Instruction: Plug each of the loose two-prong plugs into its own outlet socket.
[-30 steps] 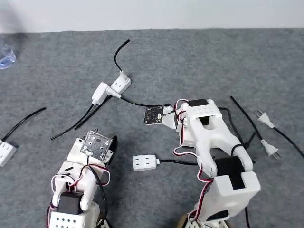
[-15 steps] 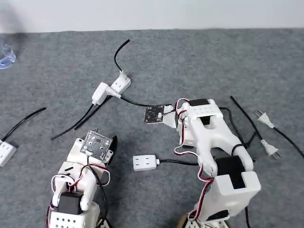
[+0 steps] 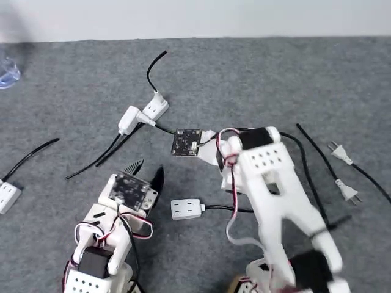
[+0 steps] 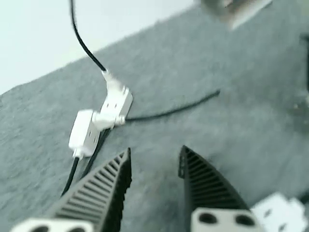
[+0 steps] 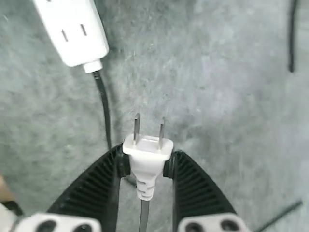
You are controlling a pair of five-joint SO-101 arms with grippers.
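Observation:
My right gripper (image 5: pixel 146 162) is shut on a white two-prong plug (image 5: pixel 146 147), prongs pointing away from the wrist. A white outlet socket (image 5: pixel 72 29) lies on the carpet just beyond the prongs and off to one side. In the high view that socket (image 3: pixel 186 209) lies between the two arms, its cord running under the right arm (image 3: pixel 263 165). My left gripper (image 3: pixel 145 172) stands open and empty just left of the socket. From the left wrist, the gripper (image 4: pixel 154 159) faces a joined plug-and-socket pair (image 4: pixel 104 118).
Two loose plugs (image 3: pixel 340 152) (image 3: pixel 348 192) on black cords lie at the right. Another socket (image 3: pixel 7 195) sits at the left edge. The joined pair (image 3: pixel 142 115) lies at centre left. A clear object (image 3: pixel 7 72) is at the far left.
The right arm has risen with the plug. The left arm has moved forward, and its open fingers now show beside the socket.

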